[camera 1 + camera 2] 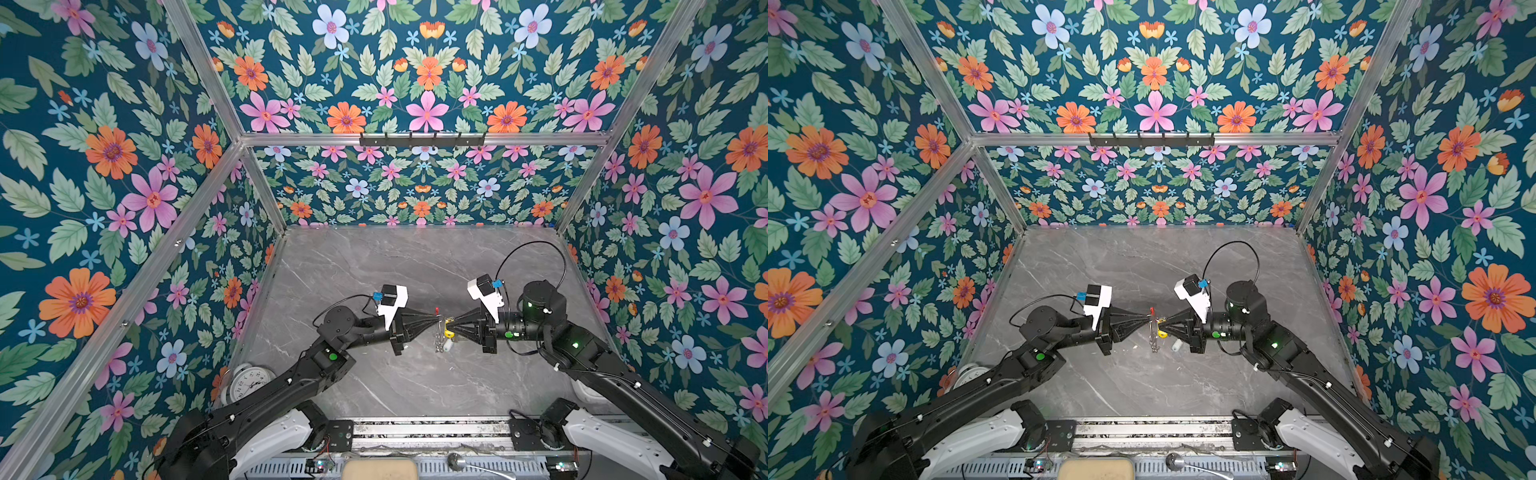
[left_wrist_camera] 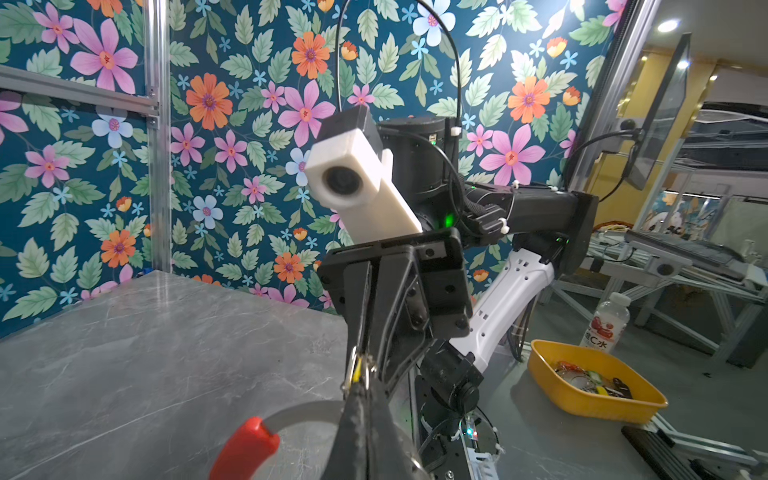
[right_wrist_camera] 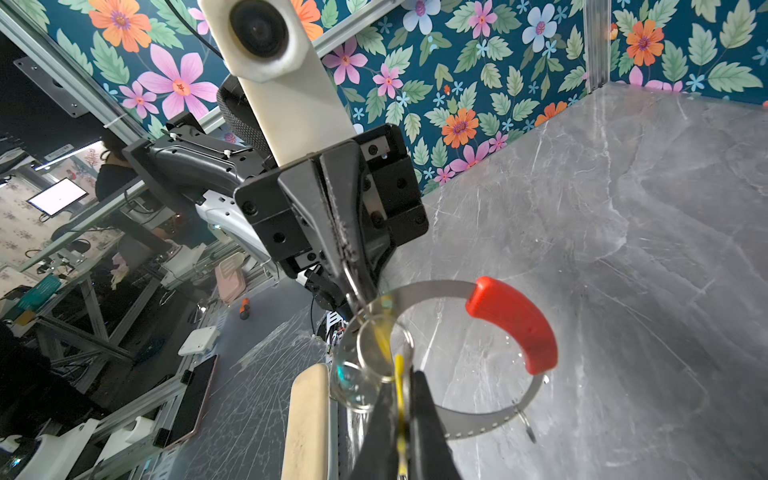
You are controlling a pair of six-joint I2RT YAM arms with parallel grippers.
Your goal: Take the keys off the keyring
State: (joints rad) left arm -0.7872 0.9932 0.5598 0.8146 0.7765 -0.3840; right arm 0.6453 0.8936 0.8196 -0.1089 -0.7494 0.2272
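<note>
Top views | left pincer [image 1: 438,318] clenched on keyring [image 3: 511,320] | right pincer [image 1: 451,321] clenched on yellow-tagged key [image 3: 399,370] | tabletop [image 1: 374,270] open all round

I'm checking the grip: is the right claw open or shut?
Shut. In the right wrist view the right claw pinches the yellow tag, with no gap between its sides.

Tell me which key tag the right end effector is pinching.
The yellow tag: it is clamped between the fingers of the right end effector. The white tag sits outside the grip, beside it.
</note>
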